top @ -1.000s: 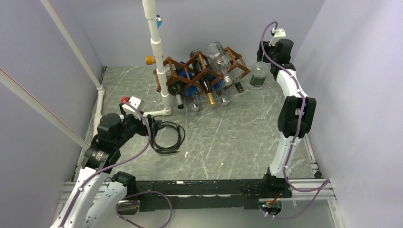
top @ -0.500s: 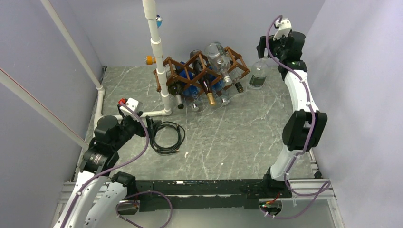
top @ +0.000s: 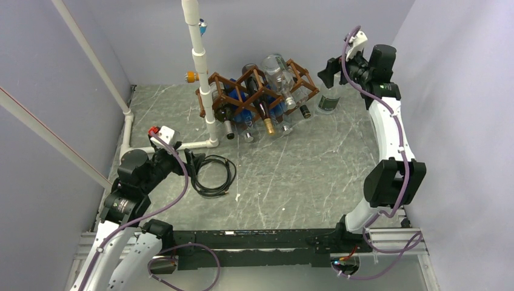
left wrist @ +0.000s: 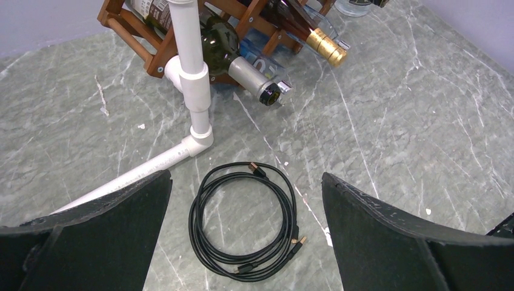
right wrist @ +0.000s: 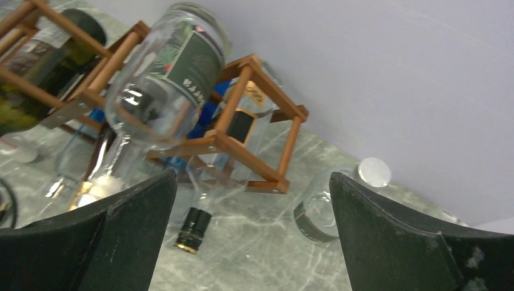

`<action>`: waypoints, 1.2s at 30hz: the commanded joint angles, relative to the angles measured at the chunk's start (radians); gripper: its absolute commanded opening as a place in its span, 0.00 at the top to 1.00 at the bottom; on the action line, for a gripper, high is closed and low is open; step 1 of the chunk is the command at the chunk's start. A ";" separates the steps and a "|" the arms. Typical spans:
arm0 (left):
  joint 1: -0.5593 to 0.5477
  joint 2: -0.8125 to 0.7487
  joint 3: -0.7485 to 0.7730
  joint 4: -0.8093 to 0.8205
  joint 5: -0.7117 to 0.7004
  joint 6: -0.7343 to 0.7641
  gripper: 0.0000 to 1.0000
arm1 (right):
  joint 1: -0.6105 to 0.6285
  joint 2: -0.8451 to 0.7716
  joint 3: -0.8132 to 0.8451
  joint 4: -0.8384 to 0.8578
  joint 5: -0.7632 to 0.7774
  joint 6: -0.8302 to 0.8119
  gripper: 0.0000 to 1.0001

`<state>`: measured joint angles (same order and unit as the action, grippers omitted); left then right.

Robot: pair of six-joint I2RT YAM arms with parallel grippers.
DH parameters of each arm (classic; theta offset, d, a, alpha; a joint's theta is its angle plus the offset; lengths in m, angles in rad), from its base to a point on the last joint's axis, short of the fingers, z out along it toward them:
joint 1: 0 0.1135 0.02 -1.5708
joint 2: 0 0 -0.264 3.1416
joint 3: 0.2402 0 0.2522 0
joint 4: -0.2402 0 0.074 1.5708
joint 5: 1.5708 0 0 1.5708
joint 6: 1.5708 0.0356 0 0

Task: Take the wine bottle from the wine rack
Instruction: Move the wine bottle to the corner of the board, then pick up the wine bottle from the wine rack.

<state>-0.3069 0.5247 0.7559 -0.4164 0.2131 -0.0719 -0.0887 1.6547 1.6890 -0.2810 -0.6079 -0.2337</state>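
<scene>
Several bottles are stacked in the wine rack (top: 257, 91) at twelve o'clock. Right gripper (right wrist: 251, 176) and left gripper (left wrist: 245, 177) are spread open, empty. The top clear wine bottle (right wrist: 166, 91), loosely perched, could be rolled off if bumped.

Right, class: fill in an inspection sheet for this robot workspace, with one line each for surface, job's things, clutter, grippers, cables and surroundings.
Surface: grey marbled table.
Job's things: brown wooden wine rack at the far edge; bottles lie in its cells, necks toward the arms. None is gripped.
Clutter: a clear standing bottle right of the rack; a coiled black cord on the table.
Grippers: left gripper open, over the cord; right gripper open, facing the rack's right end.
Cables: purple cables run along both arms.
Surroundings: lilac walls; white pipe frame left of the rack.
</scene>
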 commanded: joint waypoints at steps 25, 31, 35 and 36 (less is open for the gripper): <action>0.018 -0.015 -0.006 0.050 0.026 -0.011 0.00 | 0.293 0.033 0.085 -0.186 0.125 -0.014 0.00; 0.024 -0.014 -0.006 0.053 0.035 -0.012 0.00 | 0.306 0.040 0.059 -0.144 0.180 0.056 0.00; 0.026 -0.015 -0.006 0.054 0.037 -0.014 0.00 | 0.319 0.055 0.054 -0.122 0.275 0.142 0.00; 0.026 -0.015 -0.006 0.055 0.038 -0.014 0.00 | 0.325 0.061 0.055 -0.120 0.302 0.165 0.00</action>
<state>-0.2882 0.5194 0.7559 -0.4080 0.2249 -0.0727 0.2192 1.7039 1.7390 -0.4618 -0.4225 -0.1806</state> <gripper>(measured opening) 0.995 0.994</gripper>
